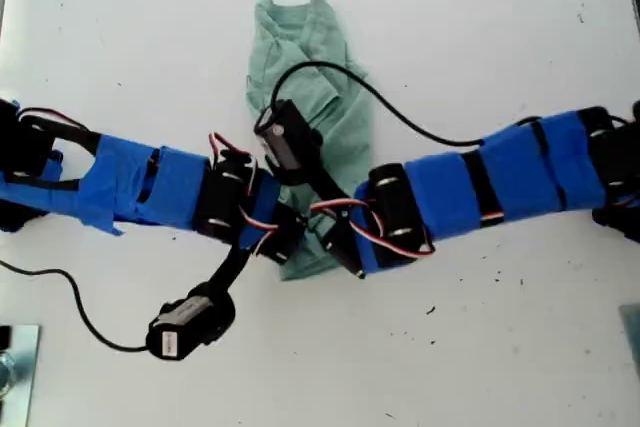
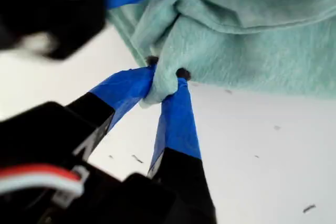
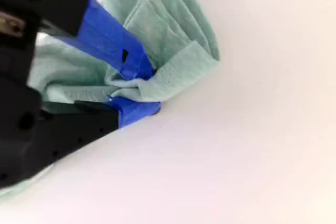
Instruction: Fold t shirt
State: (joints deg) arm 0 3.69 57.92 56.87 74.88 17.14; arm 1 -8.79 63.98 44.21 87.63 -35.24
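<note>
Only t shirt (image 2: 252,45) on table (image 1: 500,37)

White table (image 1: 480,37), speck-dotted

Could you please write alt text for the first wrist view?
My first gripper, its fingers wrapped in blue tape, pinches a bunched edge of the pale green t shirt just above a white table.

My desk (image 1: 480,37) is a plain white surface with scattered dark specks. On it lies the t shirt (image 1: 330,107), pale mint green, bunched into a long wrinkled strip near the middle of the exterior view. A black cable (image 1: 70,307) trails across the desk at the exterior view's lower left.
</note>
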